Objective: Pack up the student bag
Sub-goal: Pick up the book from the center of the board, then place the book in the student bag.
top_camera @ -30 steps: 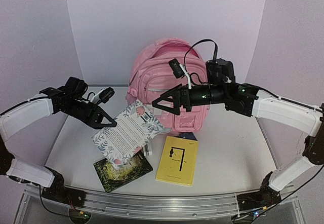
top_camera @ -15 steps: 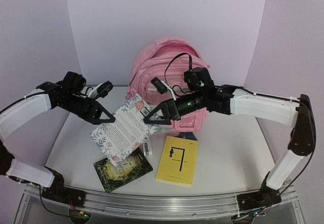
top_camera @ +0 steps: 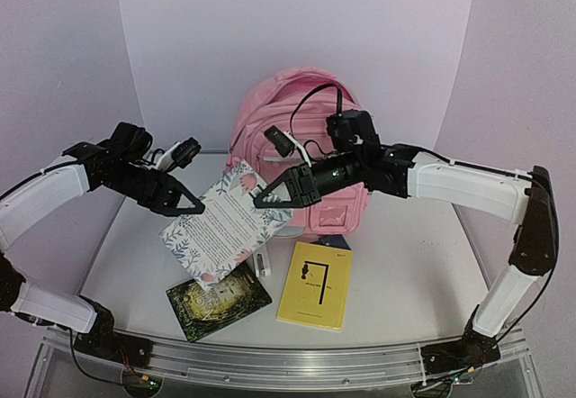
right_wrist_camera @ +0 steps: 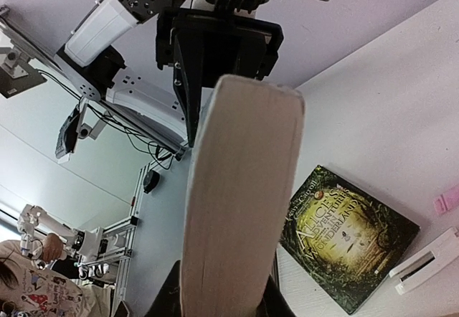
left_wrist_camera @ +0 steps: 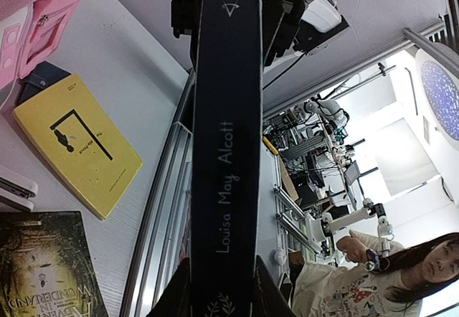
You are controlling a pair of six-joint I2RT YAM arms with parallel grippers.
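The left tool and right tool both clamp the Louisa May Alcott book before the student bag standing at the worktop's back, probably a handover; next, one must release.

There are three books in all: one flower-patterned book, one yellow book and one dark green book. There is one pink student bag, one small white oblong thing that I cannot identify, one small dark blue thing, and one bench. Of the robot I count two arms, the left arm and the right arm, and two pincers, the left pincer and the right pincer.
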